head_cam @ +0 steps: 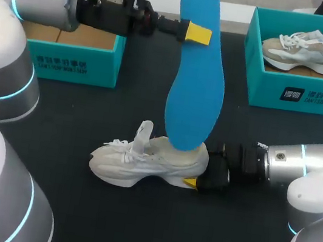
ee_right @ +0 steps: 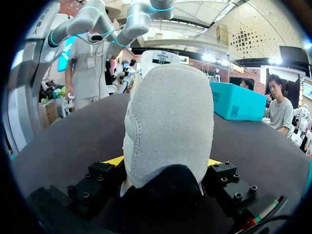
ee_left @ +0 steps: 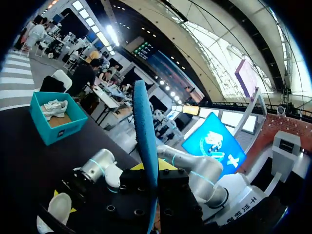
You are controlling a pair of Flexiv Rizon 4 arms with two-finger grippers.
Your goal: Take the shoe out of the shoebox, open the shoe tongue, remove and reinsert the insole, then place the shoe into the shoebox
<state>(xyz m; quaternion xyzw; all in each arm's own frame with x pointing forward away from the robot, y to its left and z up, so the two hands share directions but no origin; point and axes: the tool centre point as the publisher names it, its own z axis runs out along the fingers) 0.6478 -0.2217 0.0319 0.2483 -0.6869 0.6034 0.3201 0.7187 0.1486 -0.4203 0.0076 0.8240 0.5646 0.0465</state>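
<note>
On table [head_cam: 57, 117], right fingers [head_cam: 190, 183] pinching white shoe [head_cam: 142, 164], left fingers [head_cam: 198, 33] pinching raised blue insole [head_cam: 197, 83]

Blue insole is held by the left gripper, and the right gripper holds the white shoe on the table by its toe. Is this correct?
Not quite. The right gripper holds the white shoe by its heel, not its toe; the head view shows the toe pointing away from it. The left gripper does hold the blue insole.
</note>
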